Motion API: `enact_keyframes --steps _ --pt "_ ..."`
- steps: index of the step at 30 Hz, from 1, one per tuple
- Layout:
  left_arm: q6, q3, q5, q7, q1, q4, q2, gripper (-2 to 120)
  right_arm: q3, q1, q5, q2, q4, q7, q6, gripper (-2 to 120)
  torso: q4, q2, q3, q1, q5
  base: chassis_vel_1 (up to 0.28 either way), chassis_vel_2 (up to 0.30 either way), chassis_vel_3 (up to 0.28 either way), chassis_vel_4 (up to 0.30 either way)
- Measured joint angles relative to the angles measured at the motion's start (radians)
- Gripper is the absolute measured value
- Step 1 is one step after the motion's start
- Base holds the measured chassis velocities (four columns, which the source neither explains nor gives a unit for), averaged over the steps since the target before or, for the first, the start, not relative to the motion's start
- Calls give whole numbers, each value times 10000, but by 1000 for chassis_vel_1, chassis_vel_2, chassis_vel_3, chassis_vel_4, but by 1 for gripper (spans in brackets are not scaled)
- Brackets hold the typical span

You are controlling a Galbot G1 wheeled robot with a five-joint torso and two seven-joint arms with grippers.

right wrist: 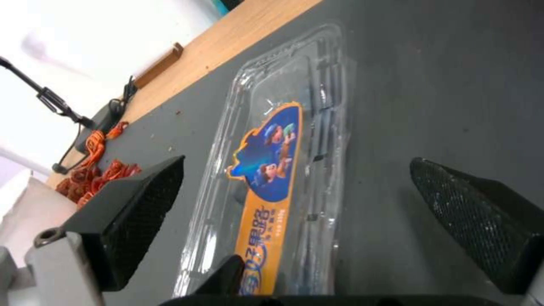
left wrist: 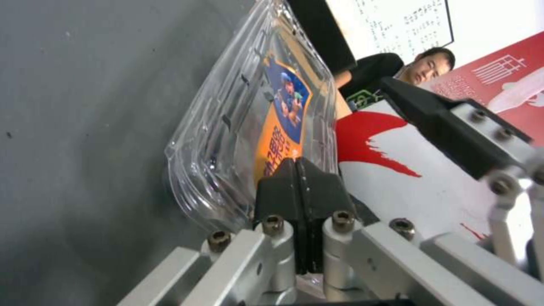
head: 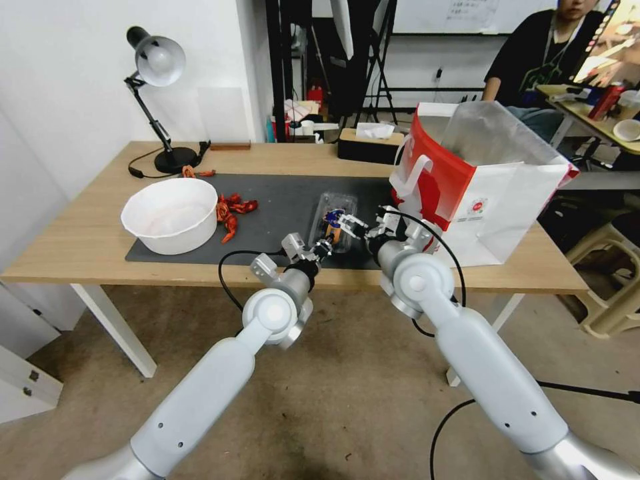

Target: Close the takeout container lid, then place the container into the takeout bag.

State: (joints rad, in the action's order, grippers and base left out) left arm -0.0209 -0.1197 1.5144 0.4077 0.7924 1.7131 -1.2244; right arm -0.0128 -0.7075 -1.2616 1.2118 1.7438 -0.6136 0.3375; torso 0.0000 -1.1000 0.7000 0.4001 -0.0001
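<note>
The takeout container (head: 335,208) lies flat on the dark mat (head: 280,190), a clear clamshell whose lid (right wrist: 317,89) is down and carries an orange and blue sticker (right wrist: 266,170). My left gripper (head: 325,247) is shut, its fingertips (left wrist: 296,168) pressed against the container's near end on top of the lid (left wrist: 238,106). My right gripper (head: 363,225) hovers open just over the container's right side, and its two black pads (right wrist: 142,204) stand wide apart above the box. The takeout bag (head: 507,200) stands open to the right, white with a red side.
A big white bowl (head: 170,213) sits at the mat's left end with red bits (head: 230,213) beside it. A desk lamp (head: 157,63) stands at the back left and a tissue box (head: 370,143) at the back. The bag (left wrist: 397,187) is close to the right of my grippers.
</note>
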Motion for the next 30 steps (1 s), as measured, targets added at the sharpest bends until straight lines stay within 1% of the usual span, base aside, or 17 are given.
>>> enact_keyframes --steps 4,5,6,9,11,13,14,15,16,18,19,22,23,26,27,29,30 --pt "-2 0 -1 0 -19 -1 16 0 76 77 60 132 -185 11 8 92 1 0 0 0 0 0 0 0 0" --pt "-3 0 -1 0 -34 -5 19 0 114 112 103 186 -283 22 11 85 0 0 0 0 0 0 0 0 0" --pt "-3 0 -1 0 -34 -5 19 0 114 112 103 186 -283 22 11 85 0 0 0 0 0 0 0 0 0" --pt "-7 0 -2 -1 -64 -19 20 0 170 167 178 303 -527 50 66 68 0 0 0 0 0 0 0 0 0" --pt "-8 -2 -2 -1 -67 -22 21 0 176 169 191 314 -560 54 75 67 0 0 0 0 0 0 0 0 0" --pt "-9 -9 -3 -3 -72 -26 23 0 190 174 229 337 -649 83 85 57 0 0 0 0 1 0 0 0 0" --pt "-9 -9 -3 -3 -72 -26 23 0 190 174 229 337 -649 83 85 57 0 0 0 0 1 0 0 0 0" --pt "-11 -12 -5 -5 -74 -29 23 0 193 187 251 355 -720 97 91 48 0 0 0 0 0 0 0 0 0" --pt "-11 -12 -5 -5 -74 -29 23 0 193 187 251 355 -720 97 91 48 0 0 0 0 0 0 0 0 0" --pt "-15 -18 -5 -11 -74 -32 28 0 198 198 286 414 -810 108 95 38 0 0 0 0 0 0 0 0 0" --pt "-15 -18 -5 -11 -74 -32 28 0 198 198 286 414 -810 108 95 38 0 0 0 0 0 0 0 0 0" --pt "-18 -22 -8 -16 -74 -32 60 0 197 199 342 463 -875 127 94 22 0 0 -1 0 1 0 0 0 0" --pt "-18 -22 -8 -16 -74 -32 60 0 197 199 342 463 -875 127 94 22 0 0 -1 0 1 0 0 0 0" --pt "-22 -23 -40 -23 -71 -25 89 0 198 191 390 481 -916 152 81 10 0 0 -1 0 1 0 0 0 0" --pt "-22 -23 -40 -23 -71 -25 89 0 198 191 390 481 -916 152 81 10 0 0 -1 0 1 0 0 0 0" --pt "-50 7 -249 -46 -2 71 166 0 194 175 431 489 -935 166 59 0 0 0 -1 0 0 0 0 0 0" --pt "-50 7 -249 -46 -2 71 166 0 194 175 431 489 -935 166 59 0 0 0 -1 0 0 0 0 0 0"
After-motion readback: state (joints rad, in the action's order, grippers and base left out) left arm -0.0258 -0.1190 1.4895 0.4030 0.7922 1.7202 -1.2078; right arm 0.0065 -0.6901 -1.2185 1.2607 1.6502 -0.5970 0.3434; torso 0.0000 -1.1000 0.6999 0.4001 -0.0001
